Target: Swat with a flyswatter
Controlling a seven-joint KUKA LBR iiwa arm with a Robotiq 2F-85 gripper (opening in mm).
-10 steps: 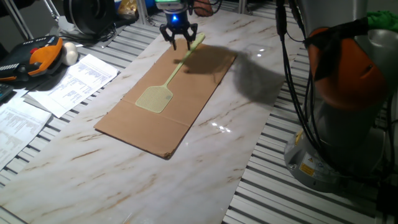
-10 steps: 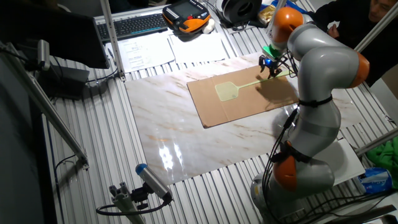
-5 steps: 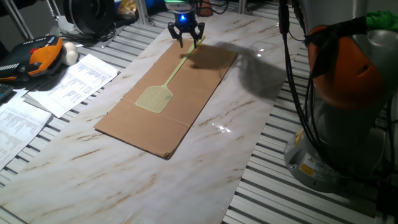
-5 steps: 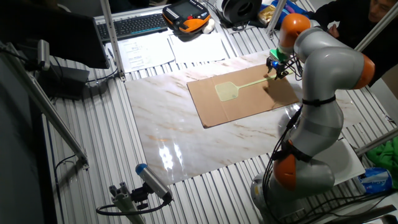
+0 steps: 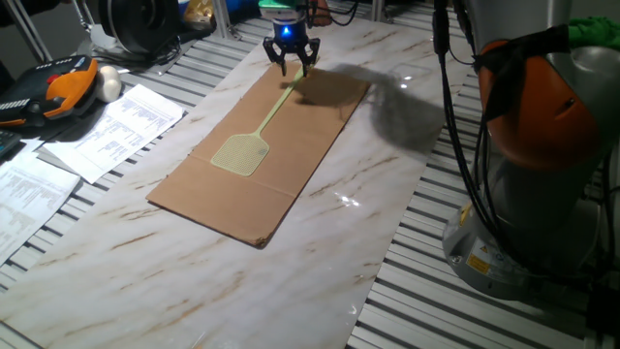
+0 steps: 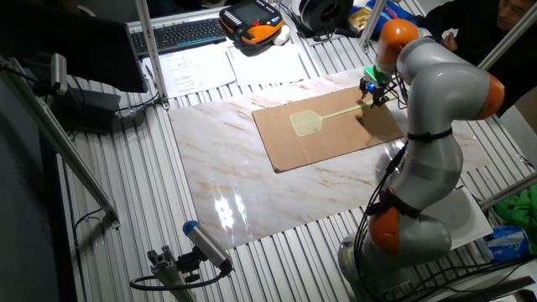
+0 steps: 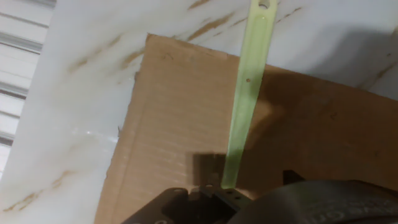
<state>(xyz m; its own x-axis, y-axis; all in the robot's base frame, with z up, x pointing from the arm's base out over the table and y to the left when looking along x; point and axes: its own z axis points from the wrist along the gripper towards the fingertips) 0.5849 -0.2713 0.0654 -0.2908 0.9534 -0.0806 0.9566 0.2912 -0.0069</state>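
Note:
The pale yellow-green flyswatter (image 5: 238,153) lies flat on a brown cardboard sheet (image 5: 300,165) on the marble table, mesh head toward the near left and thin handle running to the far right. It also shows in the other fixed view (image 6: 305,124). My gripper (image 5: 292,66) is low over the far end of the handle, with its jaws spread to either side of it; it also shows in the other fixed view (image 6: 375,97). In the hand view the handle (image 7: 245,99) runs from the top down to the dark gripper body at the bottom edge, where the fingertips are hidden.
The arm's base (image 5: 542,184) stands at the right of the table. Papers (image 5: 107,126) and an orange-black pendant (image 5: 58,87) lie at the left. A keyboard (image 6: 180,33) and a metal frame post (image 6: 75,168) stand beyond the marble top.
Over the last second my gripper has moved along the handle toward its far end and come lower. The flyswatter has not moved.

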